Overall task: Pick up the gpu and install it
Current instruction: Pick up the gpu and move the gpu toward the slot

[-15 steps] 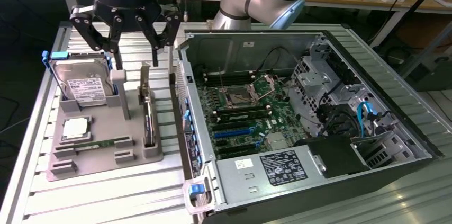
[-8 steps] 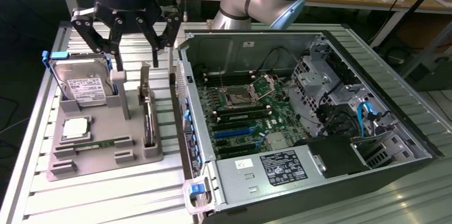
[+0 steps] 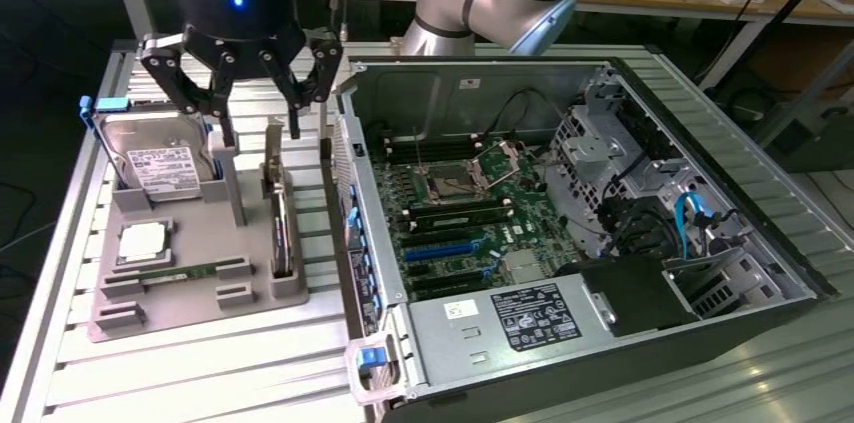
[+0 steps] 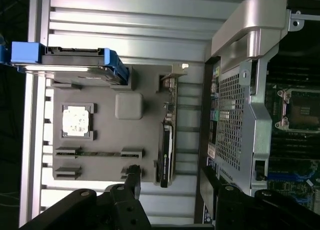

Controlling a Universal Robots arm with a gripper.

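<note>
The hand (image 3: 260, 121) hangs wide open and holds nothing, poised over a grey holder (image 3: 200, 295) on the tabletop (image 3: 200, 375). The gpu (image 3: 278, 205) stands on its long edge in a slot along the holder's edge nearest the open case (image 3: 601, 343). It sits just below the hand's fingertips, roughly between them, and is not yet gripped. The task looks barely begun: the gpu is not lifted, and the board's (image 3: 467, 223) blue slot (image 3: 438, 249) appears empty. A drive (image 3: 160, 168) stands at the holder's far edge.
</note>
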